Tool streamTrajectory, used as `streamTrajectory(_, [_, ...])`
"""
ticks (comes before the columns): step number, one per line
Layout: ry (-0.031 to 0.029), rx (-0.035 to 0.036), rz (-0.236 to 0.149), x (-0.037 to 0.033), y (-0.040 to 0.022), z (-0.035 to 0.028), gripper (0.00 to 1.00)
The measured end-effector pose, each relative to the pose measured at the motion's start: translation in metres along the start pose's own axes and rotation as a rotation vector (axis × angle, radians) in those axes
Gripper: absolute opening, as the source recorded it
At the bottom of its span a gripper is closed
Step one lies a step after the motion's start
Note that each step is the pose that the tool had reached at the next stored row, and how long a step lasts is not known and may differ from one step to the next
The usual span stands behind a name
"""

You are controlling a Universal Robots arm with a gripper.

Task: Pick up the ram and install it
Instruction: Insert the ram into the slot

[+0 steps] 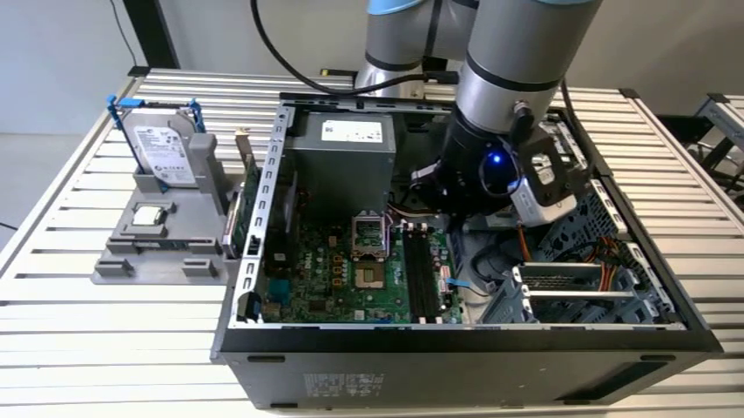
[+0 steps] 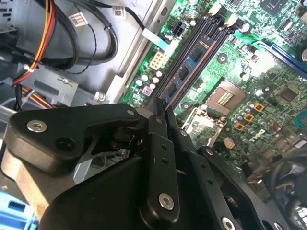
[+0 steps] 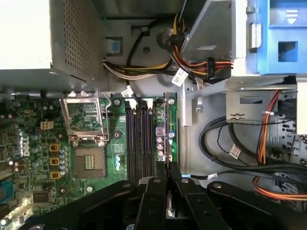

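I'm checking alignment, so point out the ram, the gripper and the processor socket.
the ram (image 2: 184, 72): second wrist view, a chip midway along it.
the gripper (image 3: 169, 175): first wrist view, between its fingertips.
the processor socket (image 3: 89, 165): first wrist view, its contact field.

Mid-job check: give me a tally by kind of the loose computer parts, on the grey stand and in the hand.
hard drive: 1, upright on the grey stand
processor chip: 1, flat on the stand
ram: 1, clamped in the hand over the memory slots
Total: 3
Not counted: a green strip at the stand's edge, which I cannot identify.
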State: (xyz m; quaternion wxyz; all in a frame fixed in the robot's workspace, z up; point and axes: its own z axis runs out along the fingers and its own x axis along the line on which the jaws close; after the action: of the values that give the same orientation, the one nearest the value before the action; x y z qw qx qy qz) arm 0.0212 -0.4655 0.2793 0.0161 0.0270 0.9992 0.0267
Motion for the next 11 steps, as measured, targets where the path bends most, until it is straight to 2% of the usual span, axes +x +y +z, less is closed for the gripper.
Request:
streamTrajectory(2, [-0.0002,0.0010,0.001,0.0001,-0.0003,0.0033,0.00])
streamTrajectory(5, [0.0042,0.0019,0.002,0.0002,-0.0008,0.0044,0.00])
streamTrajectory(8, [0.0043,0.0017,0.002,0.0003,-0.0014,0.0066,0.00])
streamTrajectory(11, [0.0042,0.0016,0.002,0.0005,-0.0032,0.0116,0.00])
